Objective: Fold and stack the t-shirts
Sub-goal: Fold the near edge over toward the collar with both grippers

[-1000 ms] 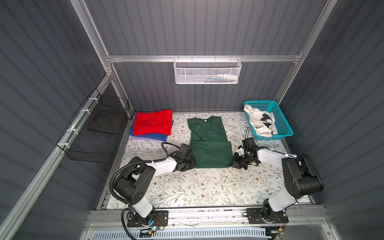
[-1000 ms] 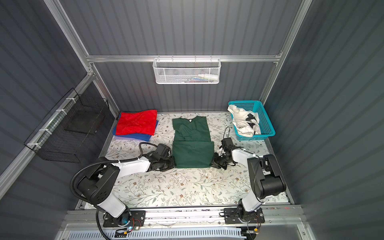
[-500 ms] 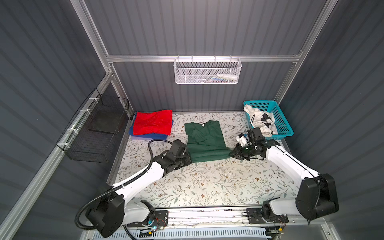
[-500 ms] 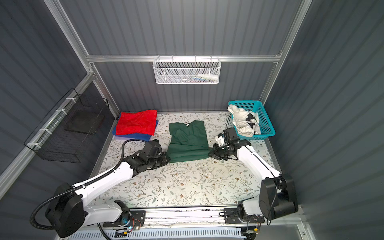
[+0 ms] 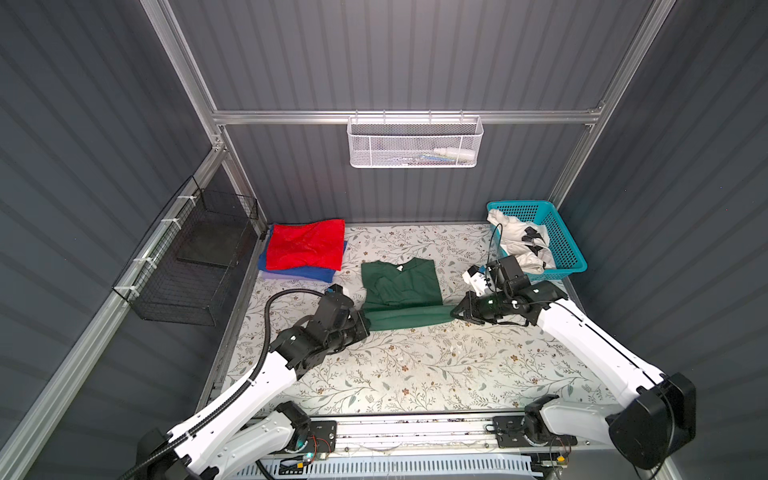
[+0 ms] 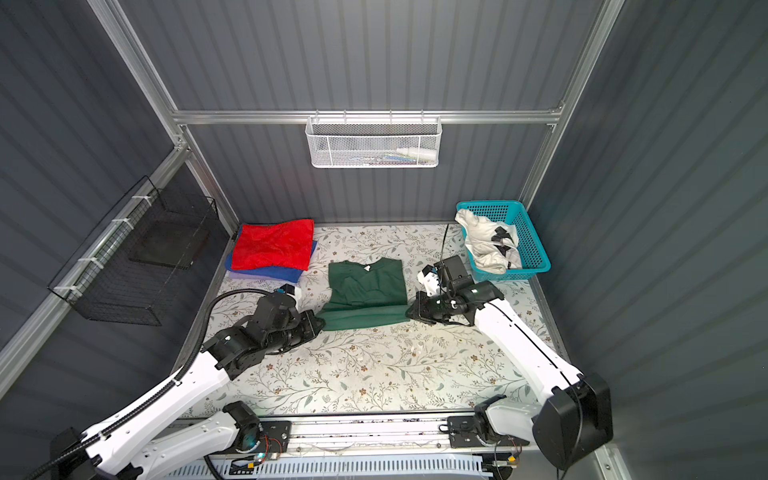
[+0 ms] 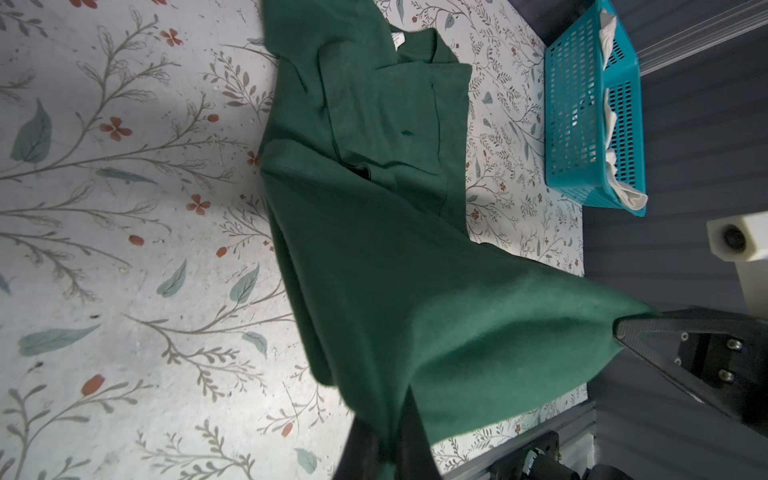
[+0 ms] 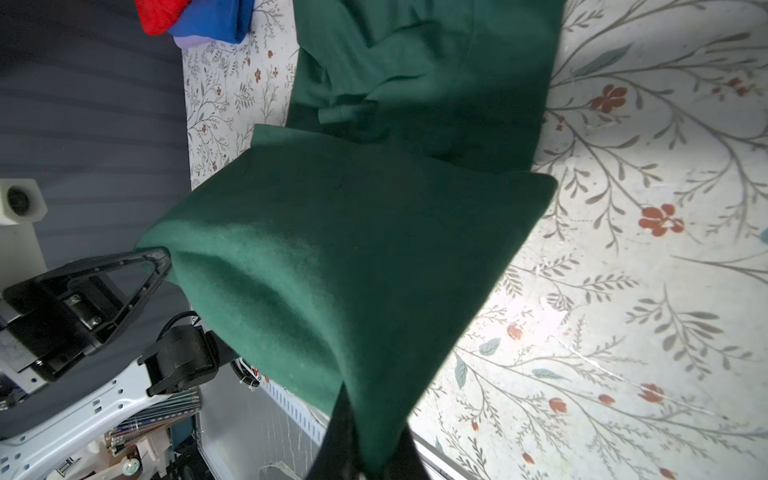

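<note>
The dark green t-shirt (image 5: 401, 286) (image 6: 365, 289) lies mid-table, collar toward the back wall, its near hem lifted off the table and stretched taut between both grippers. My left gripper (image 5: 365, 322) (image 6: 321, 322) is shut on the hem's left corner; cloth runs between its fingers (image 7: 411, 424) in the left wrist view. My right gripper (image 5: 455, 311) (image 6: 409, 311) is shut on the right corner (image 8: 374, 424). A red t-shirt (image 5: 305, 245) lies folded on a blue one (image 5: 307, 272) at the back left. The white t-shirt with black marks (image 5: 521, 241) sits crumpled in the basket.
The turquoise lattice basket (image 5: 567, 245) stands at the back right, close behind my right arm. A black wire basket (image 5: 195, 257) hangs on the left wall and a white mesh one (image 5: 415, 141) on the back wall. Floral table surface (image 5: 415, 365) spreads toward the front rail.
Both grippers have lifted the green shirt's near edge and drawn the shirt toward the front rail. Both arms have stretched out from their earlier tucked pose.
</note>
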